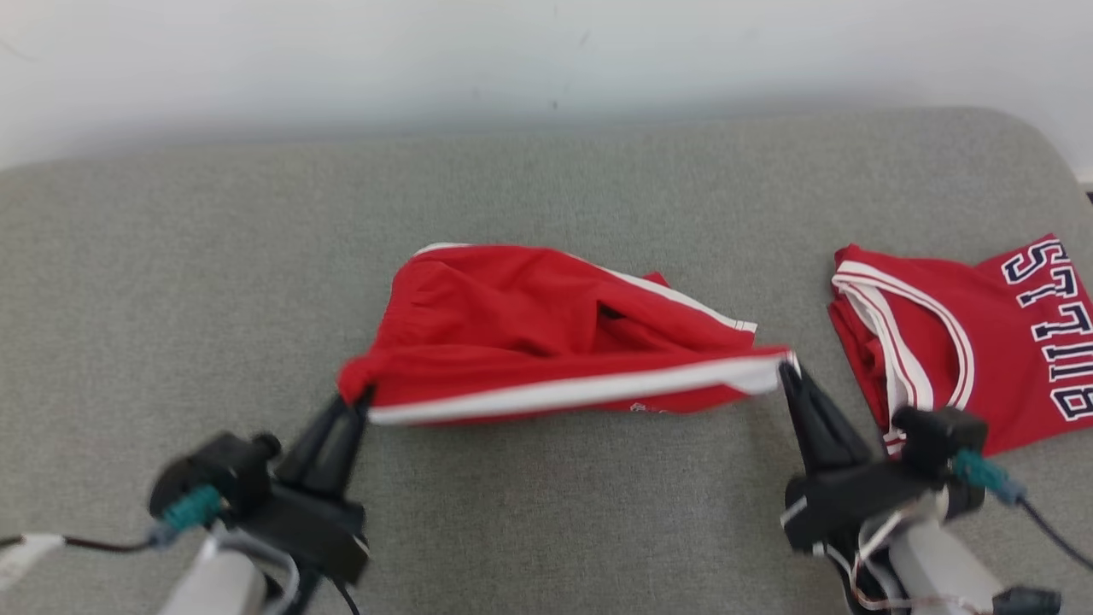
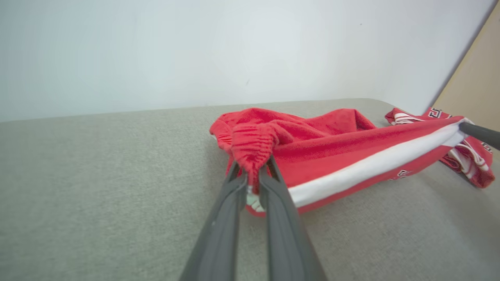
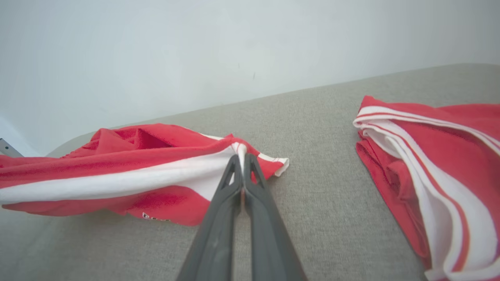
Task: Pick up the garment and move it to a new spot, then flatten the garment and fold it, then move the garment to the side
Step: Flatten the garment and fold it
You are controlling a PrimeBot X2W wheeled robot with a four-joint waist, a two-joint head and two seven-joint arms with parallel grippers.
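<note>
Dark left gripper [image 1: 363, 400] is pinched tight on the shorts [image 1: 546, 333] at the elastic waistband. Right gripper [image 1: 786, 369] is clamped on the white-striped hem end. Striped edge is pulled taut between them, with the rest bunched on the grey pad [image 1: 546, 188], mid-surface. Red jersey [image 1: 982, 342] lies near the right gripper, apart from the shorts.

Shorts [image 1: 512, 325] left of jersey [image 1: 1008, 367]

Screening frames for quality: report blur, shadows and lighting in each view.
Head view: left gripper and red shorts slightly motion-blurred, light flat. Left wrist view: soft, even light, no glare. Right wrist view: faint shadow under the shorts on the grey cushion; jersey fairly crisp.
</note>
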